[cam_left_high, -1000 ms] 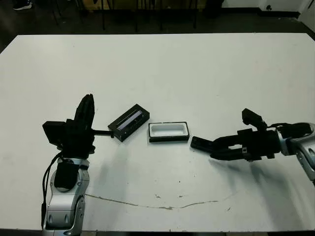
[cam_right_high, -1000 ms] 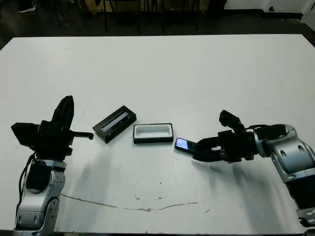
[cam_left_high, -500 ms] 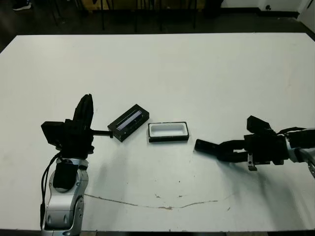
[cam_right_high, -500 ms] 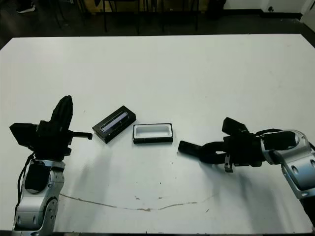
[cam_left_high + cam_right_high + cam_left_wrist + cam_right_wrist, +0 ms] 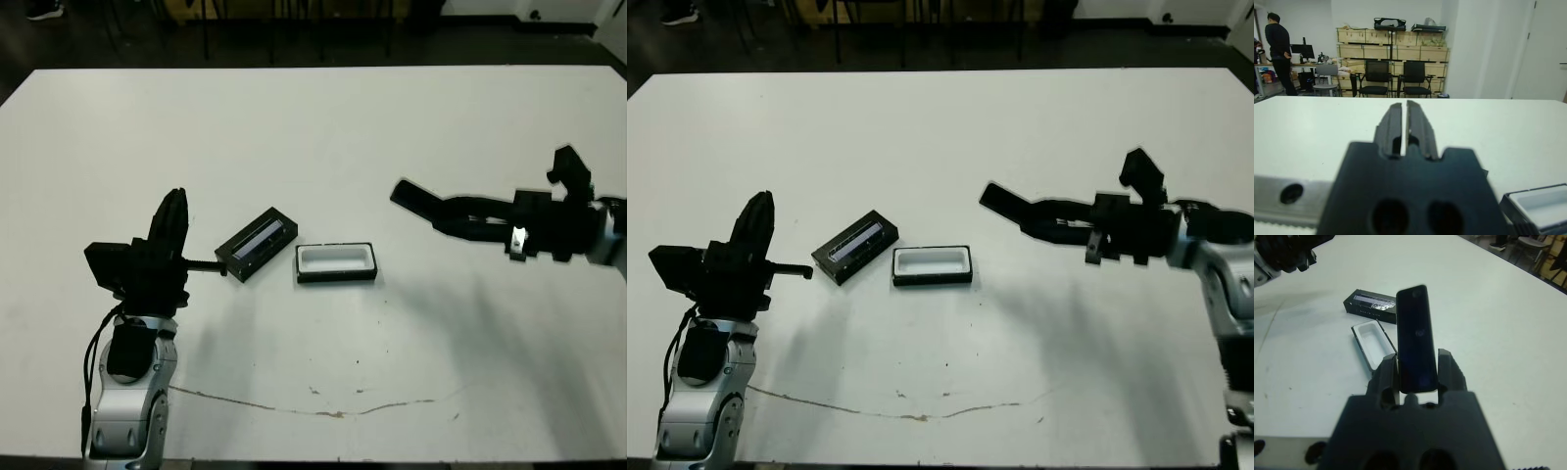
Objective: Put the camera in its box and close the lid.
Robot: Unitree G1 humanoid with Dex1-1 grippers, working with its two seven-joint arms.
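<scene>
While the camera (image 5: 1416,335) sits clamped between the fingers of my right gripper (image 5: 446,211), lifted above the table at about two o'clock from the box (image 5: 336,262), I judge the carrying step is in hand. Next I must lower it level into the tray. The lid (image 5: 258,243) lies at ten o'clock, just off the box corner. My left gripper (image 5: 174,223) waits with jaws together, empty.

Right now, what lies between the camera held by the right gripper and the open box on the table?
Only bare white table. In the left eye view the camera is held up, to the right of the box, with nothing between them.
</scene>
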